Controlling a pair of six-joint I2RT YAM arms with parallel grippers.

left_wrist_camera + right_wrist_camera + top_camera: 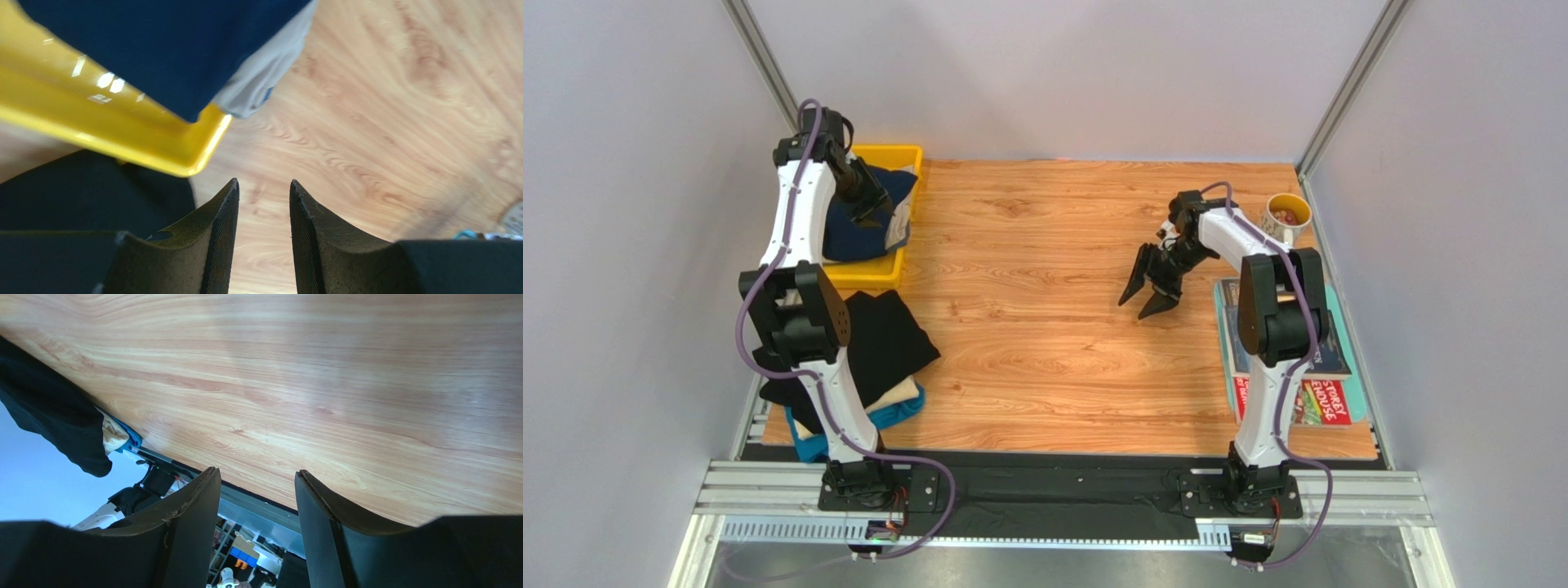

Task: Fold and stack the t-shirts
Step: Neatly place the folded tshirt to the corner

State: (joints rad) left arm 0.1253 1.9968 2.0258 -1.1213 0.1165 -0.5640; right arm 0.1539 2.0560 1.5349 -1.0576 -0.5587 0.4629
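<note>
T-shirts (879, 349) lie in two places on the left side of the desk (1051, 306). A navy t-shirt (844, 235) fills the yellow bin (891, 157) at the far left corner. A pale grey bit of cloth (264, 73) hangs over the bin's rim on the side facing the middle of the desk. I cannot tell what that cloth belongs to.

At the near left corner is a pile. A black t-shirt (885, 337) lies on top, turned at an angle. A cream t-shirt (901, 399) shows under it, and a teal t-shirt (808, 444) is at the bottom, poking out at the desk's near edge.

The left gripper (264, 184) hangs above the bin's corner. Its fingers are spread with only bare wood showing between them, and it touches no cloth.

The right gripper (258, 471) hovers over the bare wood right of the middle, well apart from both the bin and the pile. Its fingers are also spread and hold nothing.

Along the right edge lie colourful magazines (1290, 368). A mug (1286, 218) stands behind them, near the far right corner.
</note>
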